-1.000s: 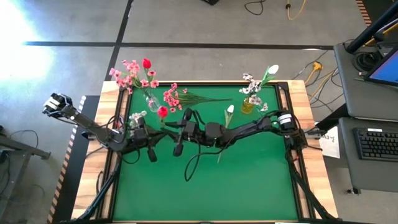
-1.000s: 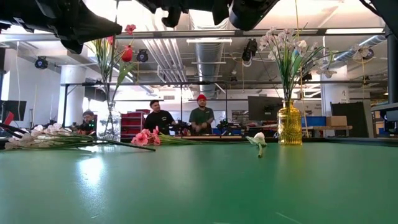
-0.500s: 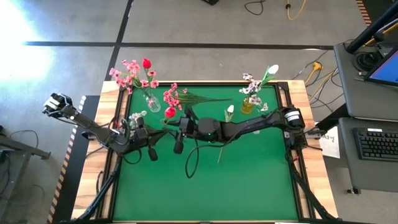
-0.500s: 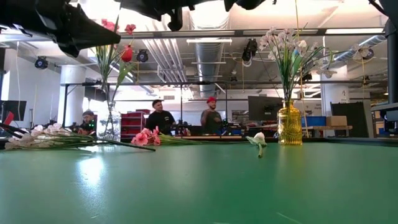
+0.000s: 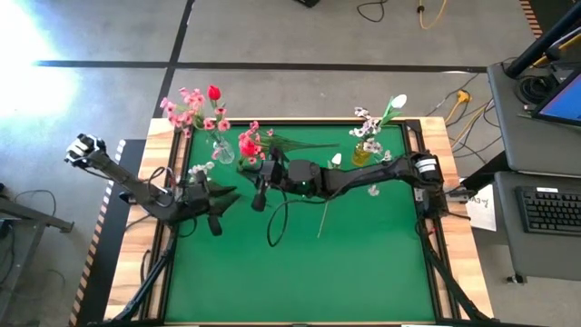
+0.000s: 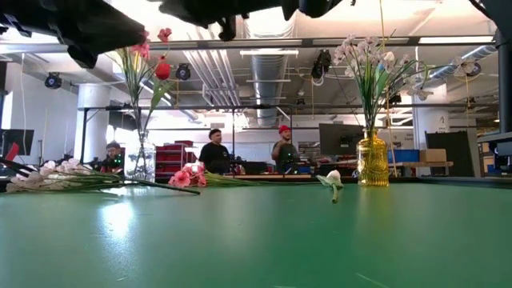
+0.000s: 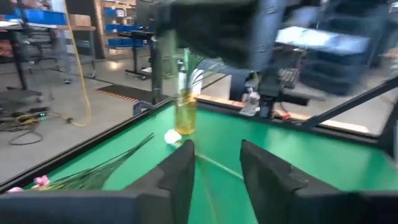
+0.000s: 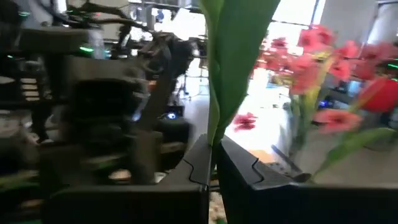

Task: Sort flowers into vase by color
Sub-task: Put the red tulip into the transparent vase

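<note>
My right gripper [image 5: 258,169] reaches across the table to just right of the clear vase [image 5: 222,151], which holds pink sprays and a red bud. It is shut on a red-bud flower [image 5: 247,145]. In the right wrist view the vase [image 8: 297,140] stands just ahead of the gripper [image 8: 212,163]. My left gripper [image 5: 211,198] hovers open and empty by the table's left side [image 7: 215,168]. A white tulip [image 5: 334,161] lies flat on the mat. The yellow vase [image 5: 361,154] holds white flowers. A pink spray [image 5: 254,136] and a small white spray [image 5: 198,170] lie on the mat. My right gripper pinches the red flower's green stem and leaf [image 8: 212,138] between its two fingers, below the bud. The fingers come roughly level from the table's right. The flower is lifted clear of the mat, and its leaf [image 8: 233,50] rises upright above the fingers.
The green mat's near half [image 5: 300,272] holds nothing but the tulip's stem end. Wooden rails [image 5: 436,136] frame the table. In the low view, people [image 6: 216,152] stand in the room beyond the far edge.
My right gripper has moved toward the table's far edge, carrying the red flower up close to the clear vase. The left gripper has shifted slightly toward the left edge.
</note>
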